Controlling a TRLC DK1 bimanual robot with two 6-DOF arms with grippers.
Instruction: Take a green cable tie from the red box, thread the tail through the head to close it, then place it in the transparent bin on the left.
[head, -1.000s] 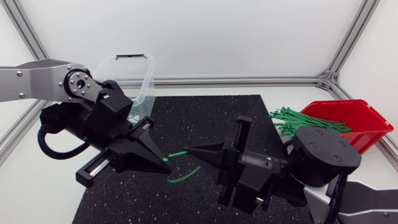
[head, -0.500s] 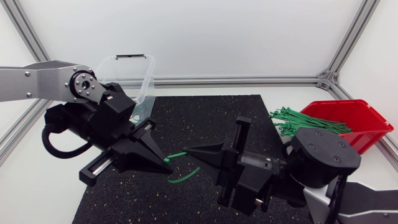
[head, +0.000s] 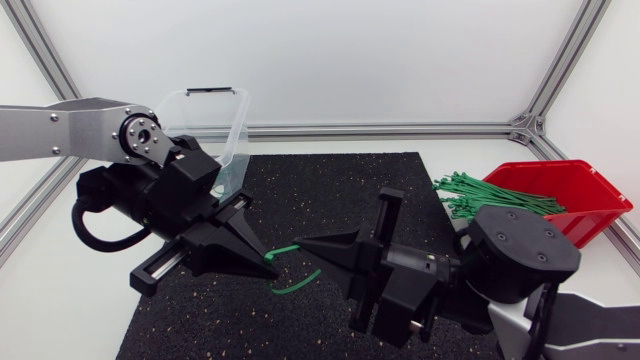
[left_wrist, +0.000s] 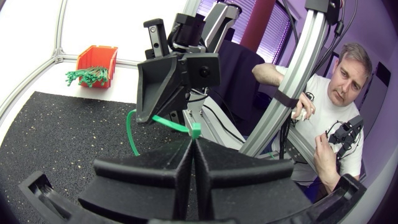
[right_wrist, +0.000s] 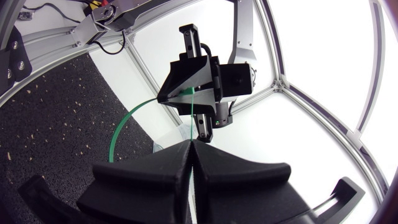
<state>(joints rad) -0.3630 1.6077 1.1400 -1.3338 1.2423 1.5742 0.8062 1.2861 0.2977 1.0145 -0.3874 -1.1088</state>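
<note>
Over black mat, left fingers facing right fingers, each pair clamped on green cable tie

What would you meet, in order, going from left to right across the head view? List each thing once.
In order: transparent bin → left pincer → green cable tie, held between both pincers → right pincer → bundle of green ties → red box.

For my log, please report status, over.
Left gripper and right gripper both shut on green cable tie. Tie looped between them, over black mat. Nothing in the way.
</note>
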